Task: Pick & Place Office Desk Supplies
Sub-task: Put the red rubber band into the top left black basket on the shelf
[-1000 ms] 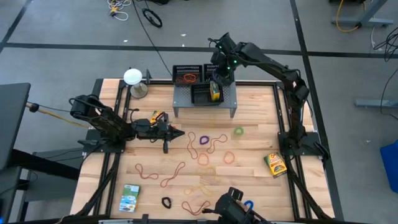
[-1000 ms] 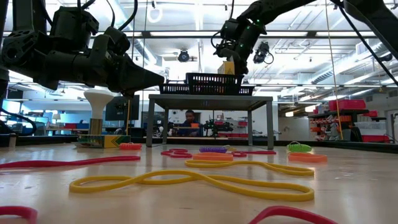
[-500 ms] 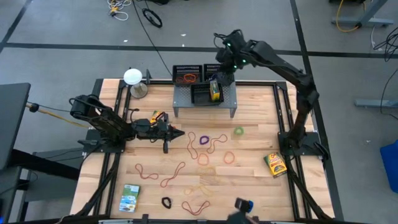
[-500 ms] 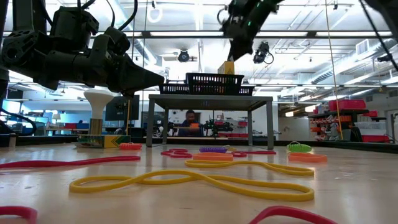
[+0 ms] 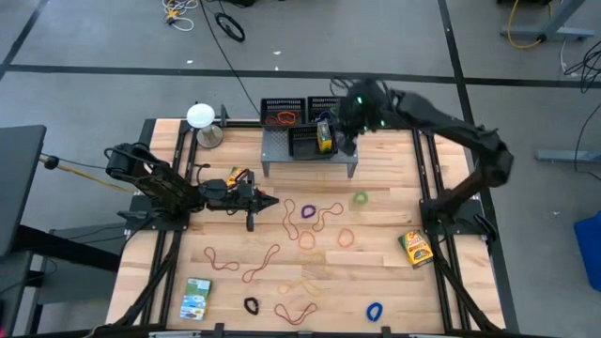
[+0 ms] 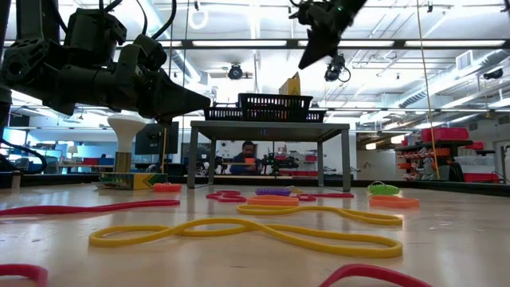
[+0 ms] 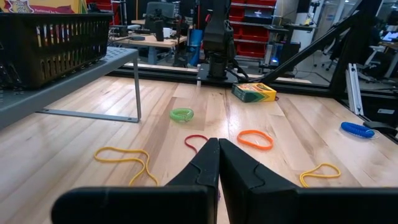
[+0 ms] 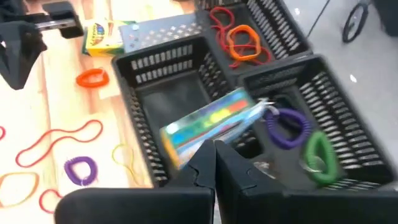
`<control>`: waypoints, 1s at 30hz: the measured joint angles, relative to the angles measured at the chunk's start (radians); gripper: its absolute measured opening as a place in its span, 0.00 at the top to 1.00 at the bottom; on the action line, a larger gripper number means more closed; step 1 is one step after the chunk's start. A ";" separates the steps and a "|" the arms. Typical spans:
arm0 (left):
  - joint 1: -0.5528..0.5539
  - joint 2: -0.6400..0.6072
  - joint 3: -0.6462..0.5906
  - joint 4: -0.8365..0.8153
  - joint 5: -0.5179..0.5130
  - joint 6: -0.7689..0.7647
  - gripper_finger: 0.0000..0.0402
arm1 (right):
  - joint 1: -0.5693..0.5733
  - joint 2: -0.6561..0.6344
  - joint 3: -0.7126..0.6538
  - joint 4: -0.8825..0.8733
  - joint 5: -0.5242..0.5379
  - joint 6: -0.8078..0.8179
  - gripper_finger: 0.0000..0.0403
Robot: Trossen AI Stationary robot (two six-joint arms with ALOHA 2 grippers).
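We see the right gripper (image 5: pixel 346 120) hanging above the black mesh trays (image 5: pixel 299 120) on the grey shelf (image 5: pixel 343 145) at the far side of the table (image 5: pixel 385 282), its jaws closed and empty. A card box (image 8: pixel 208 124) leans tilted across the rim of one tray, not lying flat in it. The left gripper (image 5: pixel 266 199) waits low over the table's left side, jaws shut on nothing.

The remaining supplies lie spread over the table: rubber bands (image 5: pixel 310 213) in the middle, a blue coil (image 5: pixel 375 310) at the near edge, a yellow-green box (image 5: pixel 415 248) at the right and a green-white box (image 5: pixel 196 299) near the left corner.

We judge the bands to be very light, soft and floppy; they lie flat, so the jaws would have to press down onto the wood and pinch one strand, ideally where a loop crosses or bunches. A band could stretch or snap out of a shallow pinch. The boxes look light and fairly stiff, with smooth printed faces; we would take them across the narrow width, near the middle, without crushing the card.
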 joint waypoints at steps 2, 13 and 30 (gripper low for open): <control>0.000 0.000 0.000 0.000 0.000 0.000 0.97 | 0.029 -0.069 -0.138 0.114 0.001 0.022 1.00; 0.000 0.000 0.000 0.000 0.000 0.000 0.97 | 0.230 -0.384 -0.750 0.676 -0.001 0.157 1.00; 0.000 0.000 0.000 0.000 0.000 0.000 0.97 | 0.383 -0.481 -1.217 1.499 -0.014 0.300 1.00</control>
